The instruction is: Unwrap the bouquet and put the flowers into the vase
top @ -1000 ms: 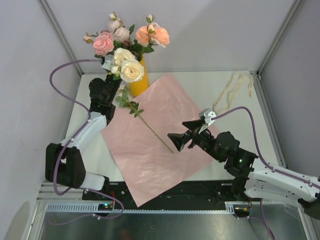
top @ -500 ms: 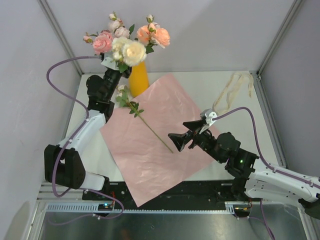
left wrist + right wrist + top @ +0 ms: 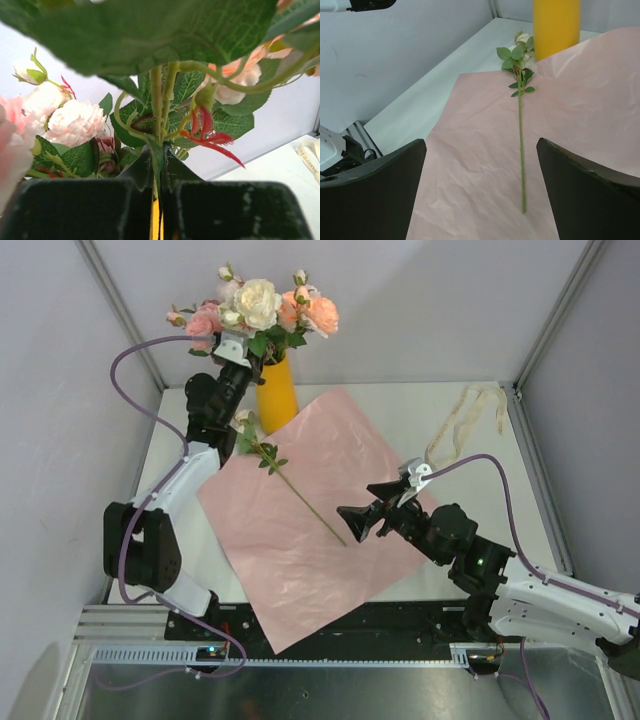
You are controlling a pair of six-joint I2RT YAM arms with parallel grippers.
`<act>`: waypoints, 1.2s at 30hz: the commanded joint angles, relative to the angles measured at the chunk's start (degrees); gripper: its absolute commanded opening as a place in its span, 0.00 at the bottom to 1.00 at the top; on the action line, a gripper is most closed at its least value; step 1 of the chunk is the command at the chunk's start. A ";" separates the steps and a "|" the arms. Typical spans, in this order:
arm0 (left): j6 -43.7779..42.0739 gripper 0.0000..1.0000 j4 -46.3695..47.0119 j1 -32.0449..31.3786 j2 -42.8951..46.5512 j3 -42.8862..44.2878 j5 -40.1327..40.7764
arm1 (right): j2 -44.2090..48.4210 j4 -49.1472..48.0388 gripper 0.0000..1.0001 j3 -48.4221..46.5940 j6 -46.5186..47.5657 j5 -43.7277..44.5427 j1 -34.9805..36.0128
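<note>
The yellow-orange vase [image 3: 277, 400] stands at the back left with several pink, peach and cream flowers [image 3: 305, 310] in it. My left gripper [image 3: 238, 358] is beside the vase mouth, shut on the green stem [image 3: 156, 110] of a cream rose [image 3: 256, 302]. The vase's yellow [image 3: 155, 222] shows between its fingers. One more flower [image 3: 300, 495] lies on the bouquet's flat pink paper [image 3: 300, 560]. My right gripper [image 3: 352, 521] hovers open well above the table, to the right of that stem's [image 3: 521, 145] cut end, touching nothing.
A cream ribbon [image 3: 462, 425] lies loose at the back right of the white table. Grey walls close in the left, back and right. The paper [image 3: 470, 150] covers the table's middle, and the vase [image 3: 556, 27] stands past its far corner.
My left gripper has risen beside the vase mouth with the cream roses, and its jaws have closed on the stem. The right arm has not moved.
</note>
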State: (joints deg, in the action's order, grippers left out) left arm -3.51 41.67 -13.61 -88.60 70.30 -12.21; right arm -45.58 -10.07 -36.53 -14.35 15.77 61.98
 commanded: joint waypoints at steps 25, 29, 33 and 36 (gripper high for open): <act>1.52 0.26 -6.40 -0.20 -10.07 4.72 -0.19 | 0.18 -0.78 0.99 1.47 -0.61 -2.32 -4.53; 5.87 0.61 -7.59 -0.13 -5.05 1.53 -1.07 | 1.38 -0.18 0.99 1.36 -0.20 -1.78 -4.91; 9.69 0.82 -11.14 -0.11 -0.45 -1.74 -3.64 | 2.40 0.47 0.99 1.21 -0.80 -1.77 -5.64; 10.55 0.90 -16.01 -0.11 3.74 -4.82 -3.29 | 1.96 1.14 0.99 1.16 -1.51 -1.51 -5.75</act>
State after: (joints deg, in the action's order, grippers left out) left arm 3.55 30.46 -13.76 -92.25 67.96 -14.17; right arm -44.25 -9.06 -35.22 -14.81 13.67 56.55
